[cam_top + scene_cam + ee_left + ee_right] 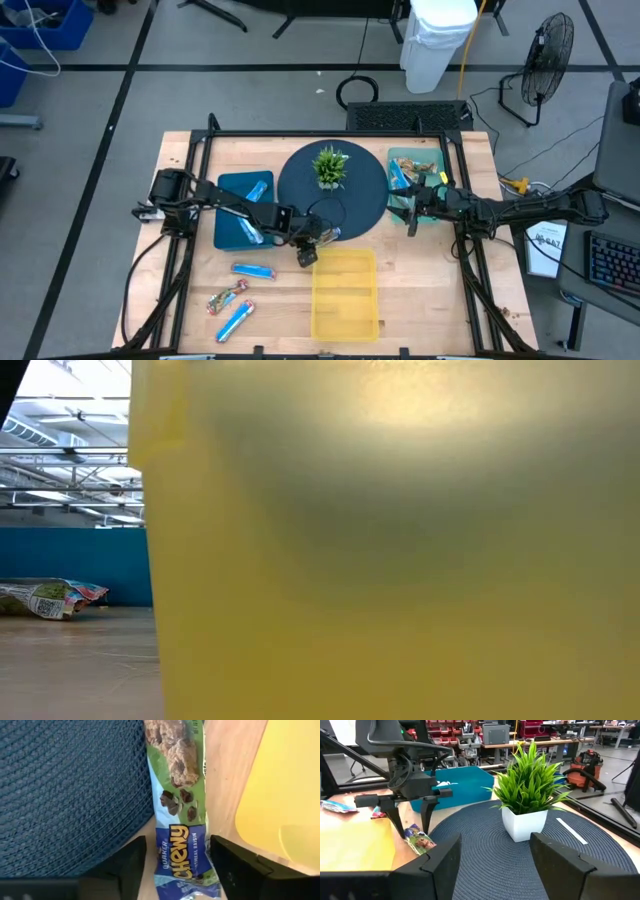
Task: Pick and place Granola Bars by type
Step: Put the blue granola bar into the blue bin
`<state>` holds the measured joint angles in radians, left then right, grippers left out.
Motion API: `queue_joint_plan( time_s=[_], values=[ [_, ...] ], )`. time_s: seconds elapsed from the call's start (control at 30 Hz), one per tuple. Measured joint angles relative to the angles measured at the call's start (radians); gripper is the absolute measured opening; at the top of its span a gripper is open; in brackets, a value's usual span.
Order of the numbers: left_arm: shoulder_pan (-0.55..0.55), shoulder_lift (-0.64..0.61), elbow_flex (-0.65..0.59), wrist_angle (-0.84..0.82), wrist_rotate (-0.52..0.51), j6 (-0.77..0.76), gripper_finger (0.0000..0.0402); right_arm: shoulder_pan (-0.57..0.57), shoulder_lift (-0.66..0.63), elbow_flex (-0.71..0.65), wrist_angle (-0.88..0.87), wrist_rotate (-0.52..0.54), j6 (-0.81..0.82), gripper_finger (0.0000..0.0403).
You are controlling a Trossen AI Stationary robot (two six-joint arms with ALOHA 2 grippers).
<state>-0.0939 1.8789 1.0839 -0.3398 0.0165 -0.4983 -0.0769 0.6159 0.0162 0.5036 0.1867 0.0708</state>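
A granola bar in a green, blue and white wrapper (180,820) lies flat on the wood, along the rim of the round dark blue mat (70,785) and beside the yellow tray (285,785). My left gripper (177,870) points steeply down over the bar's blue end. It is open, with one finger on each side of the bar. The right wrist view shows the same fingers (412,827) standing astride the bar (420,840). My right gripper (495,865) waits open and level at the mat's right side, facing the potted plant (527,795).
The blue tray (235,205) at the left holds blue-wrapped bars. Three more bars (253,270) (228,297) (235,320) lie on the wood in front of it. The teal tray (415,175) at the right holds mixed bars. The yellow tray's wall (400,560) fills the low view.
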Motion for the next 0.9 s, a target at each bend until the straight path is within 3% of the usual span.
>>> queue_joint_plan(
  time_s=[0.1, 0.33, 0.5, 0.9],
  values=[
    [-0.004, -0.021, -0.003, -0.026, 0.005, 0.000, 0.0179, 0.000, 0.000, 0.000, 0.000, 0.000, 0.000, 0.0226],
    [-0.007, -0.087, -0.004, -0.098, -0.007, 0.005, 0.0021, 0.000, 0.000, 0.000, 0.000, 0.000, 0.000, 0.0226],
    [-0.010, -0.165, -0.003, -0.162, -0.088, -0.015, 0.0024, 0.000, 0.000, 0.000, 0.000, 0.000, 0.000, 0.0226],
    [-0.073, -0.448, -0.002, -0.363, -0.411, -0.089, 0.0010, 0.000, 0.000, 0.000, -0.001, 0.000, 0.007, 0.0226]
  ],
)
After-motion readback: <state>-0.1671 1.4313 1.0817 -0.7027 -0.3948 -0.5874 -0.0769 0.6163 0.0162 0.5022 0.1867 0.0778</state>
